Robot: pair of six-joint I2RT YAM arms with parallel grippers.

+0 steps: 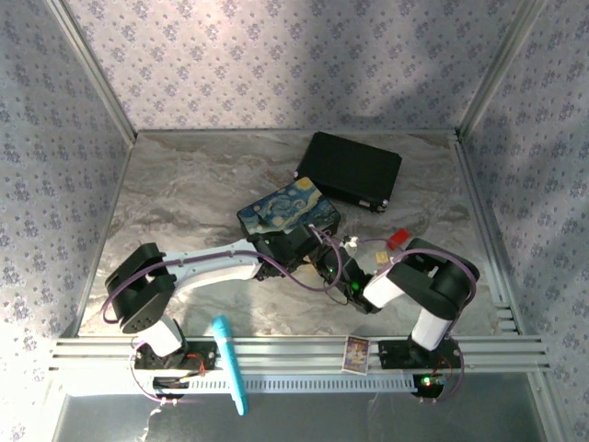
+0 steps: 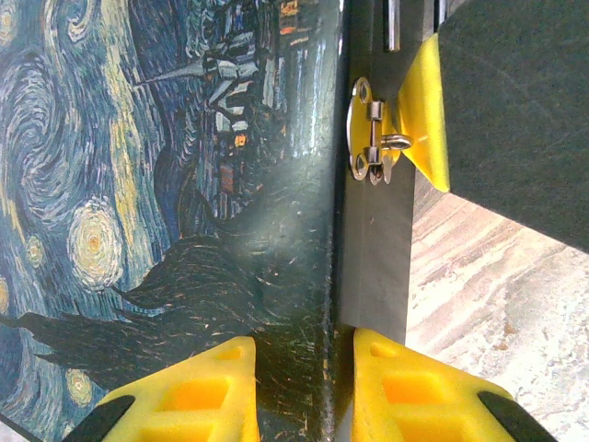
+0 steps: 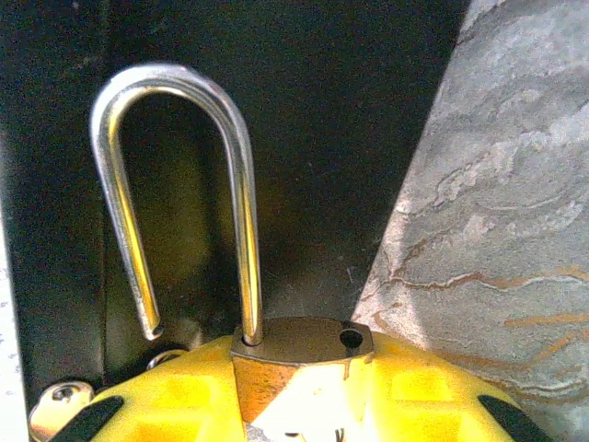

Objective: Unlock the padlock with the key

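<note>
The brass padlock [image 3: 299, 345] sits between the yellow fingers of my right gripper [image 3: 299, 368], which is shut on its body. Its silver shackle [image 3: 175, 92] stands up with the left end free of the body; the empty hole is at the body's right end. My left gripper [image 2: 304, 368] is part open at the edge of the painted box [image 2: 166, 184], just below the box's metal latch [image 2: 373, 138]. In the top view both grippers meet at the box's near side [image 1: 288, 212]. A tiny yellowish piece [image 1: 378, 254] lies on the table; I cannot tell whether it is the key.
A black case [image 1: 350, 170] lies behind the box. A small red piece [image 1: 398, 238] lies right of the grippers. A teal tool [image 1: 230, 364] and a small card [image 1: 356, 353] rest on the front rail. Metal posts and papered walls close in the table.
</note>
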